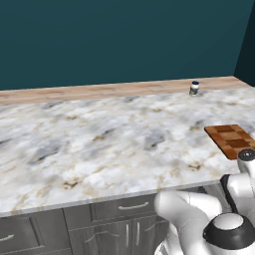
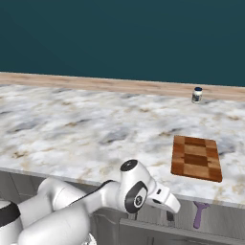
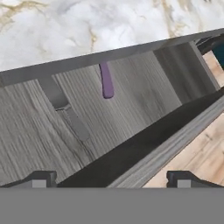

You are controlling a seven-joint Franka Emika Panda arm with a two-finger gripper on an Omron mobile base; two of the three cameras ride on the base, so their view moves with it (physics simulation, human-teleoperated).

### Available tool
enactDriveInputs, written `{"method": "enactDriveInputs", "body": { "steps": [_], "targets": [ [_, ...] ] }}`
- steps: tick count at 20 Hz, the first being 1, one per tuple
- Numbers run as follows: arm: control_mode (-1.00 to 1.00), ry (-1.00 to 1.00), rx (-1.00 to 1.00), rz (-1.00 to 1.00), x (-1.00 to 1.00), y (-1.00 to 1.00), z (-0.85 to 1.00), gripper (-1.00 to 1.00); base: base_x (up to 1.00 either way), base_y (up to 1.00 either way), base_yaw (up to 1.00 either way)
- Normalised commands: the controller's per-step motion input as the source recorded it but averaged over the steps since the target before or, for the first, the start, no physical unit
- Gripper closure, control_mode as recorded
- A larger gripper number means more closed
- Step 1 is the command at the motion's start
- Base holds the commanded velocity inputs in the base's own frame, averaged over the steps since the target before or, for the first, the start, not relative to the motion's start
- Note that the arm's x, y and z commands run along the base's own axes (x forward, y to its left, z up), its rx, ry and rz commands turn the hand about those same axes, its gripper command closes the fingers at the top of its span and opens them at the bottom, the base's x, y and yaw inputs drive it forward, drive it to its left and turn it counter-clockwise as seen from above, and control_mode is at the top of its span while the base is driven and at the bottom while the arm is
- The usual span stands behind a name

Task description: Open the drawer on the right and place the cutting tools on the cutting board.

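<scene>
- Drawer (image 3: 109,118) open under the desk's front right edge; I see a purple tool (image 3: 106,81) and a grey one (image 3: 72,118) inside.
- Board (image 2: 196,158) on the desk above.
- Gripper (image 3: 111,179) spread, empty, over the drawer front.
- Tools look light, stiff, slim; I'd pinch the purple one mid-handle.

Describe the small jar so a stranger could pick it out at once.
Follow the marble counter back to the wooden strip under the teal wall. The jar stands there, beyond the checkered cutting board. It is the one upright dark-capped thing on the counter.
</scene>
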Motion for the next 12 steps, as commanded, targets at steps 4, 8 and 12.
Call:
{"method": "enactDriveInputs", "body": {
  "steps": [4, 8, 12],
  "targets": [
    [-1.00, 0.07, 0.00, 0.00, 0.03, -0.19, -0.12, -1.00, 0.00, 0.00, 0.00],
    [-1.00, 0.13, 0.02, 0.00, 0.04, -0.17, -0.10, -1.00, 0.00, 0.00, 0.00],
    [-1.00, 0.14, 0.08, 0.04, 0.05, -0.18, -0.10, -1.00, 0.00, 0.00, 0.00]
  ]
}}
